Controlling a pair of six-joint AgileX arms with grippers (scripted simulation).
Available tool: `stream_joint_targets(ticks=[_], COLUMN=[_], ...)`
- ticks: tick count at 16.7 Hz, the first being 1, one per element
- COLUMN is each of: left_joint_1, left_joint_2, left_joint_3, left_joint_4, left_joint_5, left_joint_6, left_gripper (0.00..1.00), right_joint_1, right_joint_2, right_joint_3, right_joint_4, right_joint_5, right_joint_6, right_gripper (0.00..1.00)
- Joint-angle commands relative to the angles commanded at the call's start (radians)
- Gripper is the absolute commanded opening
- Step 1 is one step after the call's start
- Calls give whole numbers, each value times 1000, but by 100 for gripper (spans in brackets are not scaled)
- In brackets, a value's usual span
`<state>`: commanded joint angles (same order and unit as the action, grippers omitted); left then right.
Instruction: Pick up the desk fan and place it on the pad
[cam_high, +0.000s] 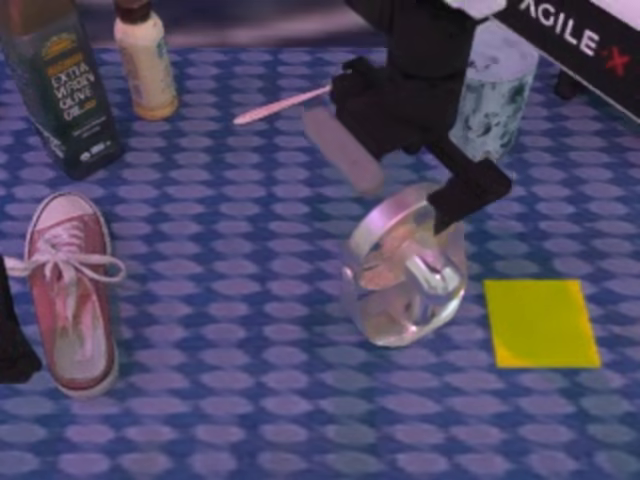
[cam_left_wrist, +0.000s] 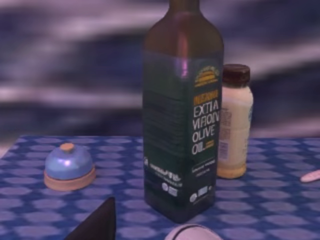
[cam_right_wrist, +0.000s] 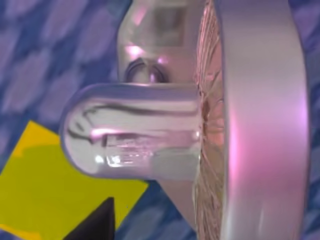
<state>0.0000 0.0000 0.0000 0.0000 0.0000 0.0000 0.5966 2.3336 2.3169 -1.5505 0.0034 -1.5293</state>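
Observation:
The desk fan (cam_high: 405, 270) is a shiny chrome ring with a rounded hub, tilted, in the middle of the table and left of the pad. My right gripper (cam_high: 452, 205) reaches down from the back and is open at the ring's upper edge. In the right wrist view the hub (cam_right_wrist: 135, 131) and ring (cam_right_wrist: 262, 120) fill the picture, and one dark fingertip (cam_right_wrist: 97, 225) shows. The pad (cam_high: 541, 322) is a flat yellow square at the right; it also shows behind the fan (cam_right_wrist: 55, 185). My left arm (cam_high: 10, 340) is parked at the left edge.
A speckled mug (cam_high: 495, 85) stands at the back behind the right arm. An olive oil bottle (cam_high: 60, 85) and a small cream bottle (cam_high: 146, 60) stand back left. A pink shoe (cam_high: 72, 290) lies at the left. A pink-handled brush (cam_high: 330, 130) lies behind the fan. A blue bell (cam_left_wrist: 69, 165) shows.

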Motion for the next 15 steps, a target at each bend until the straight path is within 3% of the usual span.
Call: stream_joint_targets(ticks=[4, 9, 15], left_joint_1=[0, 0, 0], left_joint_2=[0, 0, 0], left_joint_3=[0, 0, 0], left_joint_4=[0, 0, 0], left_joint_5=[0, 0, 0], left_joint_6=[0, 0, 0], left_gripper=[100, 100, 100], right_joint_1=[2, 2, 2], right_joint_2=[-31, -36, -36], right_joint_3=[-165, -189, -189], right_joint_4=[126, 149, 149], right_joint_5=[0, 0, 0], right_joint_6=[1, 1, 1], right_gripper=[100, 100, 55])
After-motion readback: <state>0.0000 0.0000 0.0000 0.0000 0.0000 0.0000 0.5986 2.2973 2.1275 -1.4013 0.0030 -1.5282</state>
